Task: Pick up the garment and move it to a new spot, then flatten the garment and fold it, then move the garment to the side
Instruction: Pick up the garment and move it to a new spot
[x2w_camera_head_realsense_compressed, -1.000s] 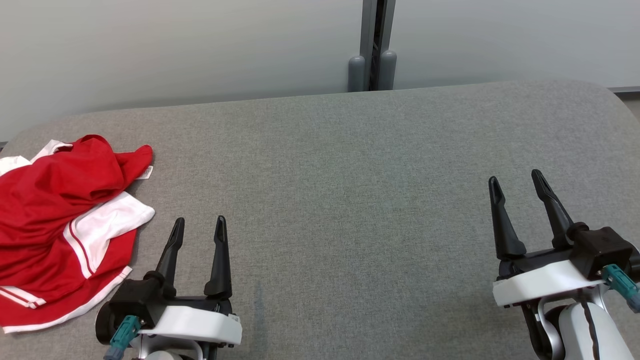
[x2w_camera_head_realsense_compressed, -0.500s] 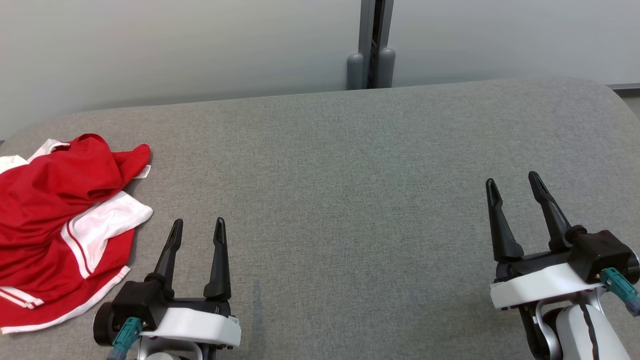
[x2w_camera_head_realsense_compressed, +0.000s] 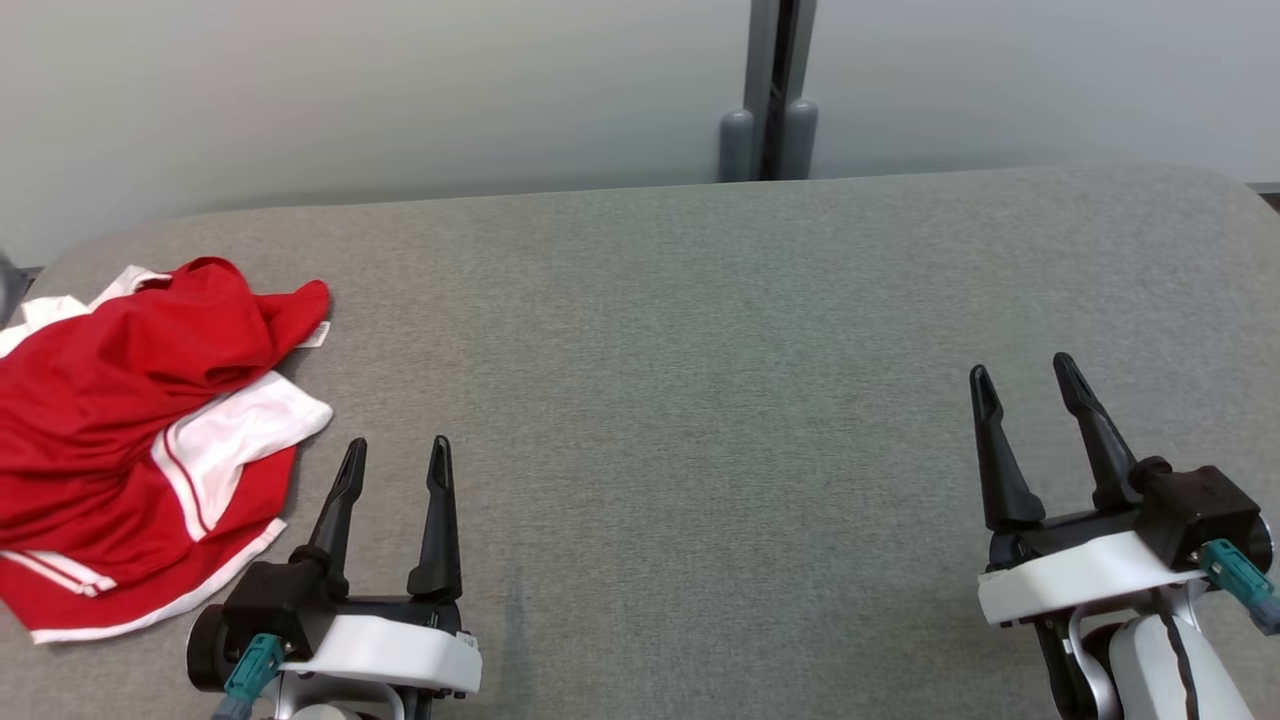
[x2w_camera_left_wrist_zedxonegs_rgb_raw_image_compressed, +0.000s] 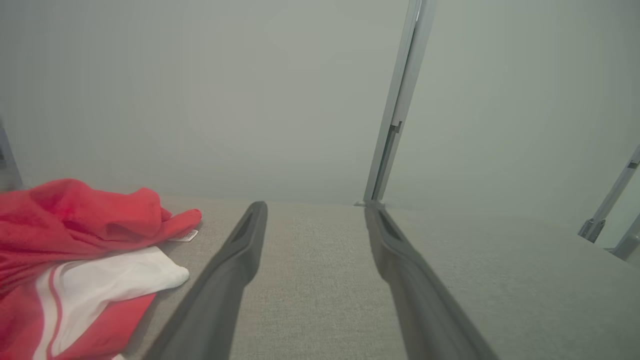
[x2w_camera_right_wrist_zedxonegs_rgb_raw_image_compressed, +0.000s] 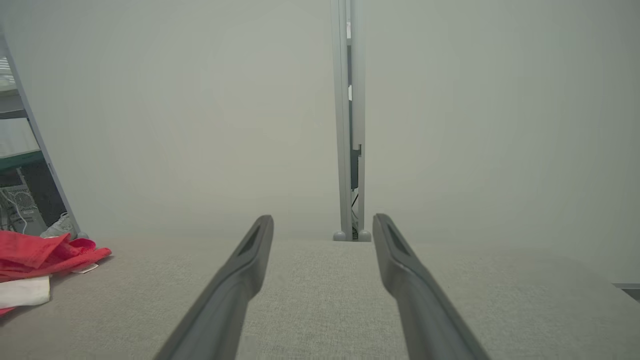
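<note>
In the head view, the garment (x2w_camera_head_realsense_compressed: 120, 400), red with white panels and trim, lies crumpled at the left end of the grey tabletop (x2w_camera_head_realsense_compressed: 700, 400). Its left side is cut off by the frame edge, and its folds cover one another, so its shape is hard to read. A small white label (x2w_camera_head_realsense_compressed: 315, 336) pokes out at its upper right corner. The left end effector (x2w_camera_head_realsense_compressed: 398, 445) sits low in the view, just right of the garment and apart from it, with its fingers spread and nothing between them. The right end effector (x2w_camera_head_realsense_compressed: 1021, 367) is well apart from the cloth at the lower right, likewise spread and empty. Both arms are cut off by the bottom edge. A pale wall (x2w_camera_head_realsense_compressed: 400, 90) with a grey post (x2w_camera_head_realsense_compressed: 770, 90) stands behind the tabletop.

In the left wrist view, the left end effector (x2w_camera_left_wrist_zedxonegs_rgb_raw_image_compressed: 316, 207) has its two dark fingers parted over bare fabric. The garment (x2w_camera_left_wrist_zedxonegs_rgb_raw_image_compressed: 75, 220) lies to the left, running off the frame, with a white flap near the left finger but not touching it.

In the right wrist view, the right end effector (x2w_camera_right_wrist_zedxonegs_rgb_raw_image_compressed: 323, 218) is spread wide above the tabletop. A strip of the garment (x2w_camera_right_wrist_zedxonegs_rgb_raw_image_compressed: 40, 252) shows at the far left edge. Beyond it are dim shapes too small to identify.
</note>
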